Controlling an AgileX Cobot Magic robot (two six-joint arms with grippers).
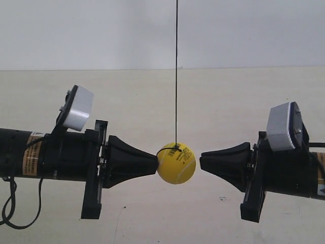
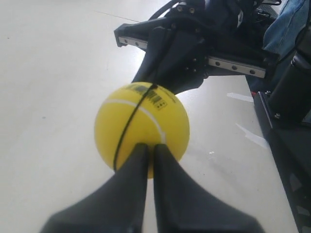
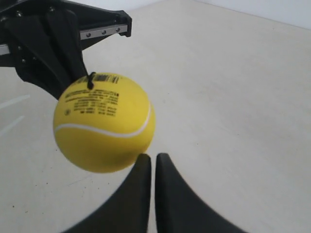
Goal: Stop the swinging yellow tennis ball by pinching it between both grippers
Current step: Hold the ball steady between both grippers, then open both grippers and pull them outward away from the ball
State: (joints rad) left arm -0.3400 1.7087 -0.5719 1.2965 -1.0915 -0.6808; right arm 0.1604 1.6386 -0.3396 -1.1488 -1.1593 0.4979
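The yellow tennis ball (image 1: 176,162) hangs on a thin dark string (image 1: 176,76) between two horizontal black arms. My left gripper (image 1: 155,163), the arm at the exterior view's left, is shut and its tapered tip touches the ball's side. In the left wrist view the ball (image 2: 142,128) sits right against the left gripper (image 2: 147,147). My right gripper (image 1: 201,161) is shut too, a small gap away from the ball. From the right wrist, the ball (image 3: 103,121) hangs just beyond and to one side of the right gripper (image 3: 151,157). The ball hides part of the opposite gripper (image 2: 170,53).
A pale tabletop (image 1: 167,101) lies under both arms, with a white wall behind it. Black cables (image 1: 7,203) loop below the arm at the exterior view's left. In the left wrist view a dark frame (image 2: 286,121) stands past the table edge.
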